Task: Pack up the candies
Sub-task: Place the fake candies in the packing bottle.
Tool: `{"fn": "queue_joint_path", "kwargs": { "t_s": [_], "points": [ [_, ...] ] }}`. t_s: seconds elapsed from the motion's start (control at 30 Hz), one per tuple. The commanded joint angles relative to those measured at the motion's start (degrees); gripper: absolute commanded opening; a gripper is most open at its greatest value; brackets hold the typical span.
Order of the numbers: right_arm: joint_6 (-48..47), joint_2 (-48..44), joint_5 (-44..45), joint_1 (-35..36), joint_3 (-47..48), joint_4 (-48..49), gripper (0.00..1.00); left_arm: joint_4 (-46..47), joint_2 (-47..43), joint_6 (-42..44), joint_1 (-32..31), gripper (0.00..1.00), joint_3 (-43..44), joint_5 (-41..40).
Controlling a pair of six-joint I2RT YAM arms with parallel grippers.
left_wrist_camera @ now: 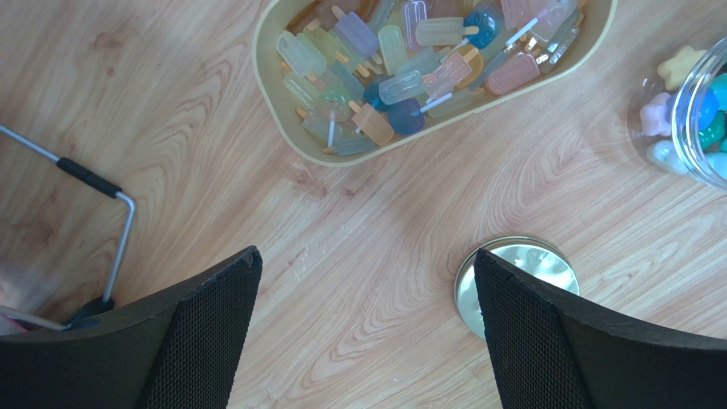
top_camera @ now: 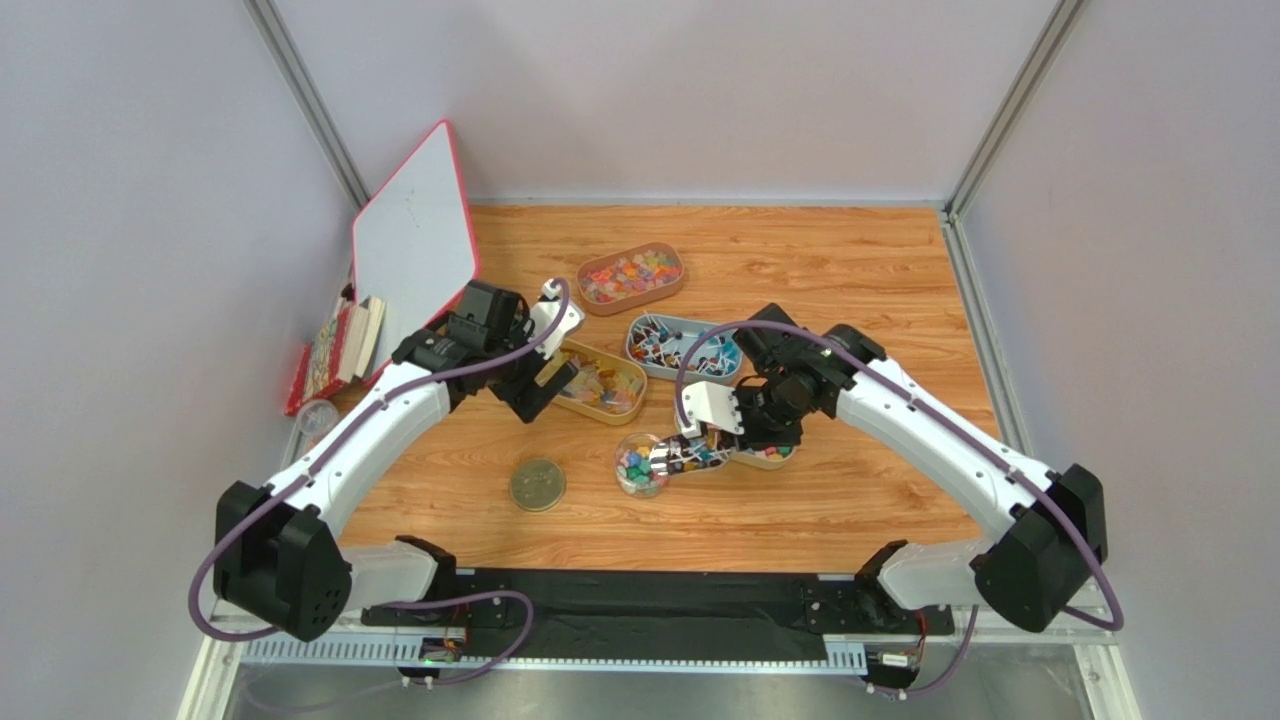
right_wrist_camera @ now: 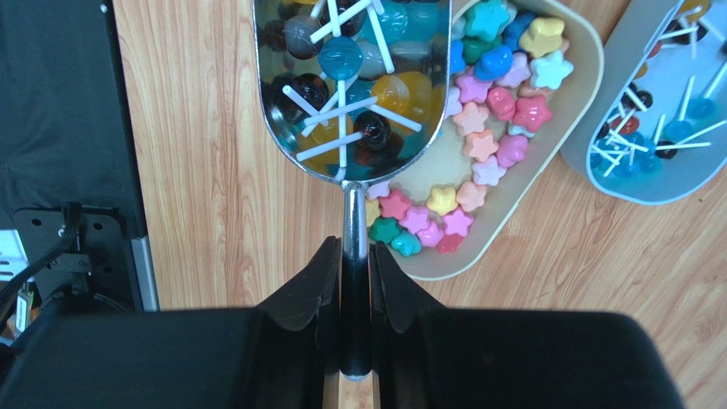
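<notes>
My right gripper (right_wrist_camera: 356, 249) is shut on the handle of a metal scoop (right_wrist_camera: 354, 77) loaded with round lollipop candies on white sticks. In the top view the scoop hangs by the small clear jar (top_camera: 643, 464), which holds bright chunky candies. Star-shaped candies (right_wrist_camera: 499, 128) lie in a tan tray (right_wrist_camera: 589, 68) beneath the scoop. My left gripper (left_wrist_camera: 367, 260) hangs open over bare wood with nothing between its fingers. Ahead of it sits a tan tray (left_wrist_camera: 273, 102) of pastel popsicle candies (left_wrist_camera: 401, 77). The jar lid (left_wrist_camera: 529, 260) lies by its right finger.
A grey tray of blue-white lollipops (top_camera: 684, 347) and a brown tray of red-orange candies (top_camera: 631, 278) stand at the back. A red-edged whiteboard (top_camera: 413, 240) leans at the left on a wire stand (left_wrist_camera: 111, 221), with books (top_camera: 338, 345) beside it.
</notes>
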Motion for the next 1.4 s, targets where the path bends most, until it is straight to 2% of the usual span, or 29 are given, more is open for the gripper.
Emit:
{"fn": "queue_joint_path", "kwargs": {
  "t_s": [0.0, 0.2, 0.4, 0.63, 0.87, 1.03, 1.37],
  "points": [
    [2.08, 3.67, 5.94, 1.75, 3.83, -0.74, 0.00, 0.40, -4.00, 0.04, 0.13, 1.00, -0.21, 0.90],
    [2.35, 8.77, 11.39, 3.86, 8.75, -4.43, 0.00, 0.40, -4.44, -0.05, 0.13, 1.00, -1.09, 0.46],
    [2.53, 12.46, 15.70, 7.02, 14.20, -9.52, 0.00, 1.01, -4.79, -1.55, 0.13, 1.00, -2.67, 3.62],
    [2.53, 15.89, 21.67, 9.57, 18.60, -14.71, 0.00, 6.45, -4.09, 2.23, 0.04, 0.99, -6.10, 4.49],
    [3.23, 17.83, 24.75, 10.46, 22.20, -16.12, 0.00, 7.96, 2.14, 11.63, 0.13, 0.78, -5.31, 11.26],
    [3.23, 15.90, 25.55, 10.46, 21.24, -15.69, 0.00, 9.80, 6.01, 19.63, 0.04, 0.76, -5.31, 18.02],
    [7.18, 9.84, 26.69, 9.93, 15.44, -13.49, 0.00, 12.53, 14.54, 22.36, 0.04, 0.77, -0.31, 20.14]
  ]
}}
